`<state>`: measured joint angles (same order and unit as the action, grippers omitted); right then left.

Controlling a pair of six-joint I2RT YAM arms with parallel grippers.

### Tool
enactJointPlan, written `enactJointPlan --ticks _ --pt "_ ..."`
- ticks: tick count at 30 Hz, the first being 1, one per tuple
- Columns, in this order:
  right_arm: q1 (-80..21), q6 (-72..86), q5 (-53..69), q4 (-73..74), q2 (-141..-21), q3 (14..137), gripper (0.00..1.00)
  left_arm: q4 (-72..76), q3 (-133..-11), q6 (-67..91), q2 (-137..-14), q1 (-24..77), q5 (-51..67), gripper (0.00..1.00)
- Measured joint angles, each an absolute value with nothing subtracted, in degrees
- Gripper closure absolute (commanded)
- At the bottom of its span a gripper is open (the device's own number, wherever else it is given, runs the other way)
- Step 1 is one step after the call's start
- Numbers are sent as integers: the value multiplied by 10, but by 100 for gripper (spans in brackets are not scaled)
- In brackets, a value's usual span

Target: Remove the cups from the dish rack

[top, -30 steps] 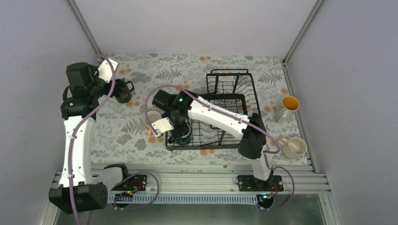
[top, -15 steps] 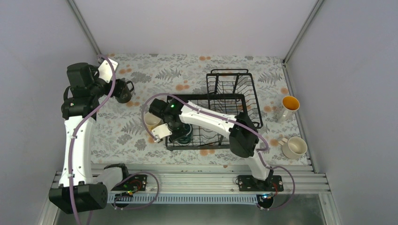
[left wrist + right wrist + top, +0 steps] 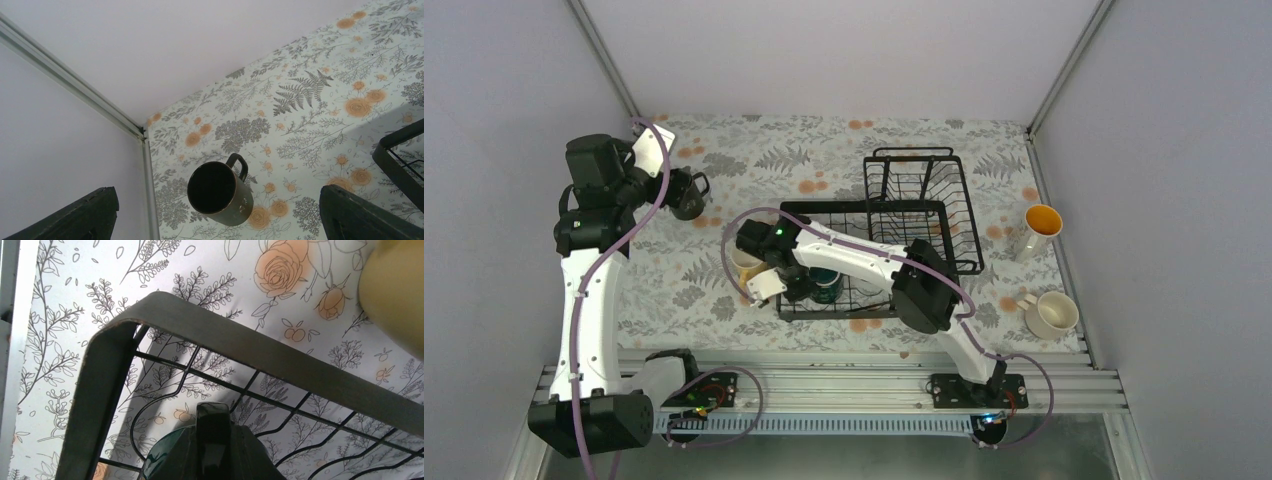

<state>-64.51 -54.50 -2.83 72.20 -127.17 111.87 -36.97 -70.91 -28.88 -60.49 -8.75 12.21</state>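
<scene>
The black wire dish rack [image 3: 919,205] stands right of centre. In its front left corner sits a dark teal-green cup [image 3: 828,286], and my right gripper [image 3: 804,286] is shut on its handle [image 3: 214,430] just inside the rack's rim [image 3: 280,356]. A pale yellow cup [image 3: 745,262] sits on the table beside that corner, partly under the arm. A black cup [image 3: 220,192] stands on the table at the far left, below my open left gripper [image 3: 217,212]. A tall white cup with orange inside [image 3: 1040,226] and a cream-white cup [image 3: 1050,314] stand at the right.
Side walls close in the flowered table on the left [image 3: 60,150] and on the right [image 3: 1164,200]. The rack's raised basket section [image 3: 916,178] lies at the back. The pale yellow cup [image 3: 397,295] is close to the rack's outer corner.
My right gripper has shut on the teal-green cup's handle, and it has moved down and turned a little at the rack's front left corner. The left arm and the black cup have not moved.
</scene>
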Motion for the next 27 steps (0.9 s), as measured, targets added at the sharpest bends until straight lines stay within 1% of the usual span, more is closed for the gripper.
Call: enactJointPlan --ticks 5,10,14,17,21,27 --pt "-645 -535 -35 726 -1276 1138 96 -370 -709 -289 -602 -88 123 0" --pt "-643 -535 -34 731 -1272 1188 96 -371 -714 -279 -603 -88 143 0" --pt "-627 -530 -18 732 -1254 1247 96 -371 -733 -262 -614 -88 193 0" --pt "-599 -520 4 717 -1216 1269 96 -368 -745 -253 -635 -83 249 0" --pt "-533 -503 66 691 -1146 1269 96 -352 -742 -248 -659 -63 321 0" --pt "-418 -462 219 634 -1058 1274 96 -303 -699 -250 -667 -32 467 0"
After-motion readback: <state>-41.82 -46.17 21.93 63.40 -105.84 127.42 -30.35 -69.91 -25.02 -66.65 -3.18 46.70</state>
